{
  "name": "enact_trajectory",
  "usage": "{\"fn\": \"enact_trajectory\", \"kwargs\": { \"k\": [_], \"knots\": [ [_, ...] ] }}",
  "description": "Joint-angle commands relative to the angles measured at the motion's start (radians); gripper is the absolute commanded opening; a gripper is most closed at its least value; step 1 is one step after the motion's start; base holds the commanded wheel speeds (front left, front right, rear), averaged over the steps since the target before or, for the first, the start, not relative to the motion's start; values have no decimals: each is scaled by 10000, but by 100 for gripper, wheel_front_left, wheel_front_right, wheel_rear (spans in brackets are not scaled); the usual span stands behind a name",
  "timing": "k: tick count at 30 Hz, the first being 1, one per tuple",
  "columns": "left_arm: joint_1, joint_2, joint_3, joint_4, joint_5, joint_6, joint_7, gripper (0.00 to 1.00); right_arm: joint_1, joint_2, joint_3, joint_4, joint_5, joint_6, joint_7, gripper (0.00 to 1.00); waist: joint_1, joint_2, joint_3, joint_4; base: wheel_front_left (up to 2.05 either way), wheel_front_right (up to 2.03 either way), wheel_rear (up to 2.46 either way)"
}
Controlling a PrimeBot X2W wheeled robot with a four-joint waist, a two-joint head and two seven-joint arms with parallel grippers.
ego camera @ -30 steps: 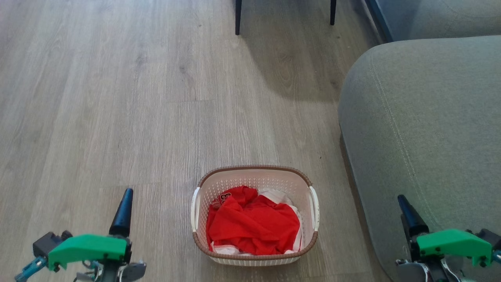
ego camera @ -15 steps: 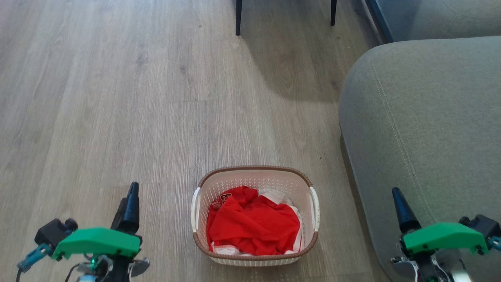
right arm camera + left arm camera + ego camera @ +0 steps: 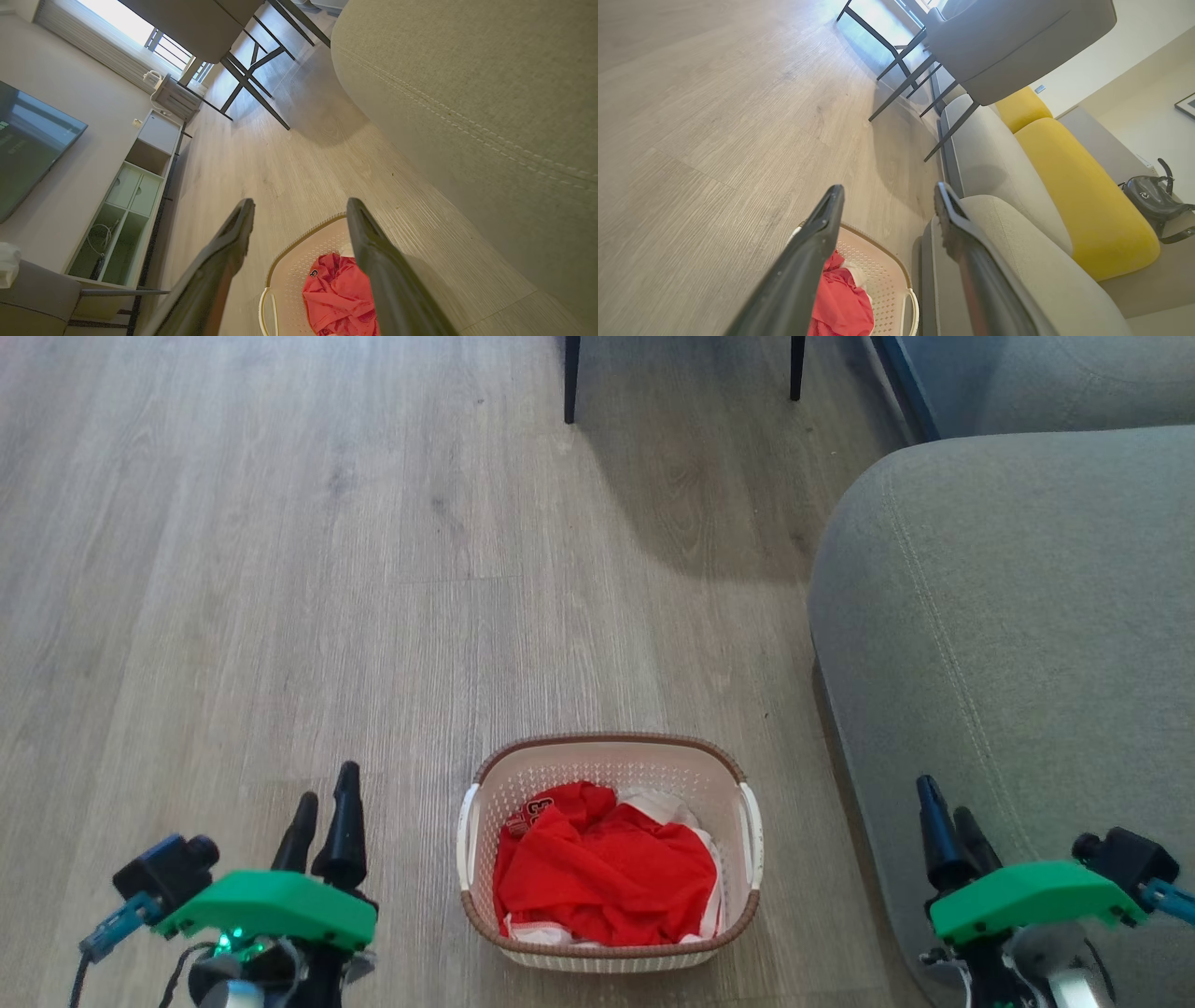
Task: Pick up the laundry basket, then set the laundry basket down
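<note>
In the bottom corners the left gripper [image 3: 325,786] and right gripper [image 3: 943,798] are seen spread wide with nothing in them, the laundry basket [image 3: 607,767] of red clothes [image 3: 607,873] is set on the floor [image 3: 280,569] low in the middle, and a grey sofa [image 3: 1008,616] is seen farther up on the right.

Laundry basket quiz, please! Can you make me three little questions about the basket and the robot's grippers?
1. True or false: the laundry basket is empty.
2. Which colour is the big garment lying inside it? A blue, B red, C green.
3. Fill in the gap: the left gripper and the right gripper are both ____, one on each side of the basket and touching nothing.

Key: 1 false, it holds clothes; 2 B; 3 open.
</note>
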Motion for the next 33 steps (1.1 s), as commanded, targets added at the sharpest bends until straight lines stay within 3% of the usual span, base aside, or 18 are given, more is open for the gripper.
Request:
{"fn": "enact_trajectory", "kwargs": {
  "k": [1,33],
  "knots": [
    [-224,115,50,-472,387,61,-129,100,-451,-100,211,-413,-393,-8,-170,100,0,0,-10,5,0,0,0],
    [229,426,-712,-1098,4575,902,-1094,100,-387,-143,1043,-703,-4324,-12,-1138,100,0,0,-103,12,0,0,0]
  ]
}}
